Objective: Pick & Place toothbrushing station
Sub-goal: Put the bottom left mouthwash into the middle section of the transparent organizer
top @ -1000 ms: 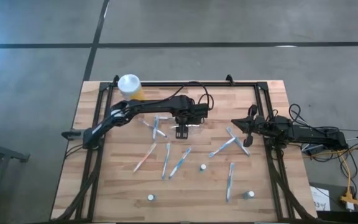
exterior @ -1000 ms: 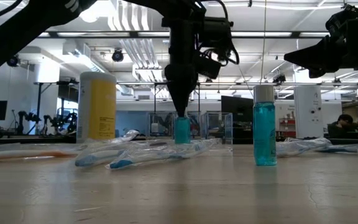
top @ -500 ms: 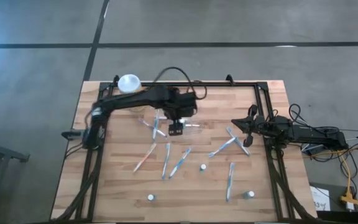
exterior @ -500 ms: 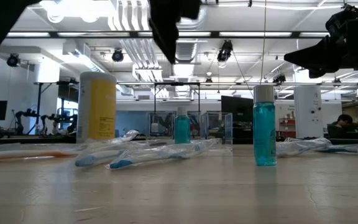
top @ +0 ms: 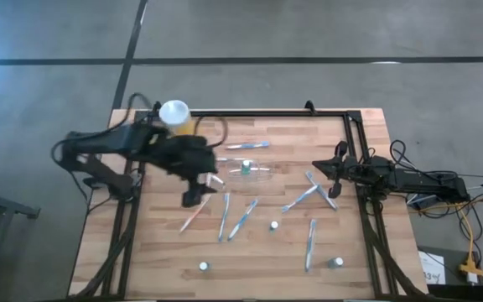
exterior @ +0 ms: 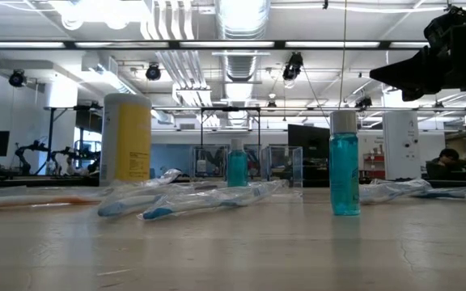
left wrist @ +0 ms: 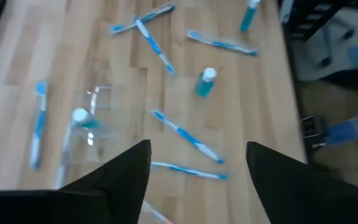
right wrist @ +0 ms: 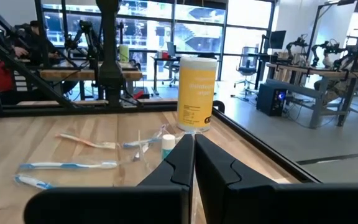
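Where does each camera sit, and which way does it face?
High: overhead, straight down; both arms, left gripper open.
Low: table height, facing the room; bottle.
Left wrist: down past open fingers at the clear station.
Right wrist: across the table, past the shut right gripper.
Shared: yellow canister in low and right wrist views.

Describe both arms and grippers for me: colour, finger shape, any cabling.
Both arms are black, slim and jointed. The left gripper has two broad matte-black fingers tapering to blunt tips. The right gripper has matching black fingers with stepped inner edges. Black cables loop off the left arm; the right arm trails black leads, with yellow and orange wires near its base. I see no markings.
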